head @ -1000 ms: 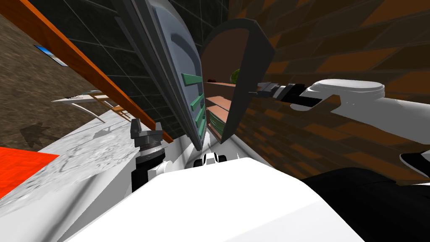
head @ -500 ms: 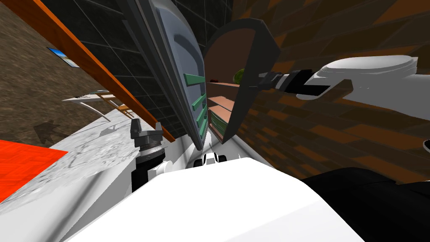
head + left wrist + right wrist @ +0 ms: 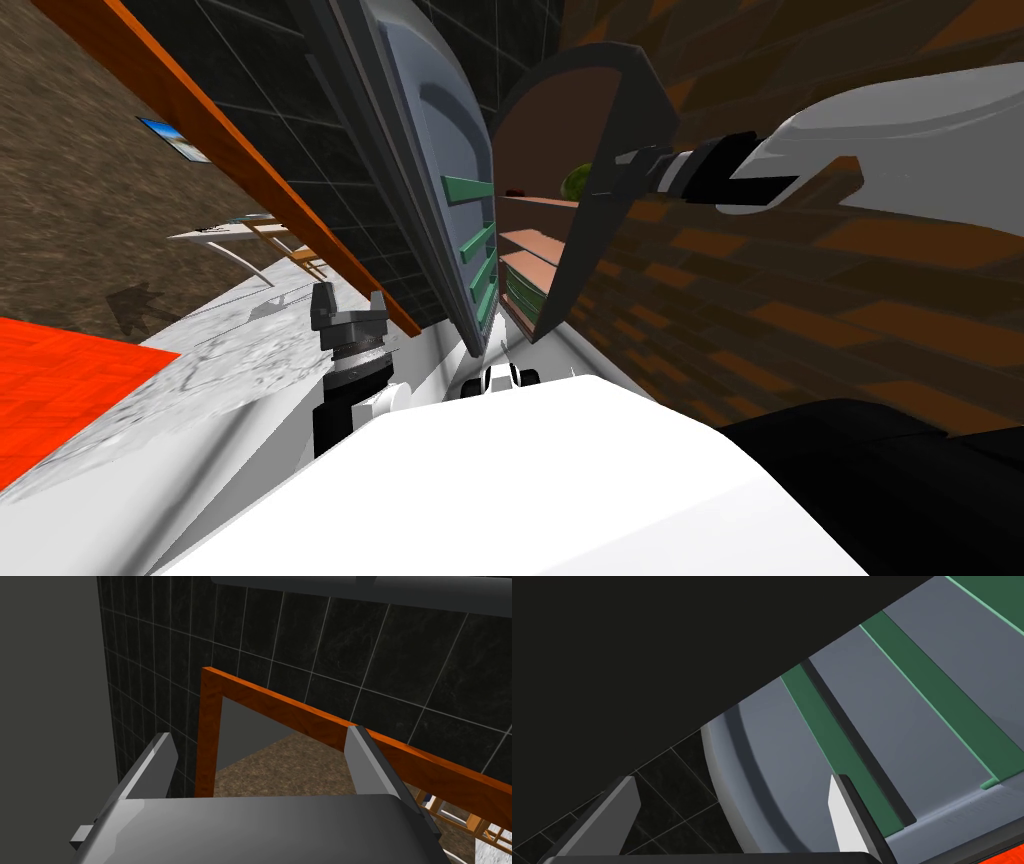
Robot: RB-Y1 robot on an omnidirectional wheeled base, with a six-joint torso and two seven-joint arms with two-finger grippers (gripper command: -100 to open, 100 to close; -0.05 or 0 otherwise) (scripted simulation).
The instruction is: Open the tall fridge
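Now right tool [image 3: 732, 788], fingers apart, opposite open fridge door [image 3: 892, 701].

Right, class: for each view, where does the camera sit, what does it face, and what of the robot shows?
Head view: head, steeply down at the open fridge door; left gripper and right gripper show.
Left wrist view: left hand, facing the orange door frame; open fingers show.
Right wrist view: right hand, facing the green shelves; open fingers show.
Shared: head and right wrist views both show the shelves.
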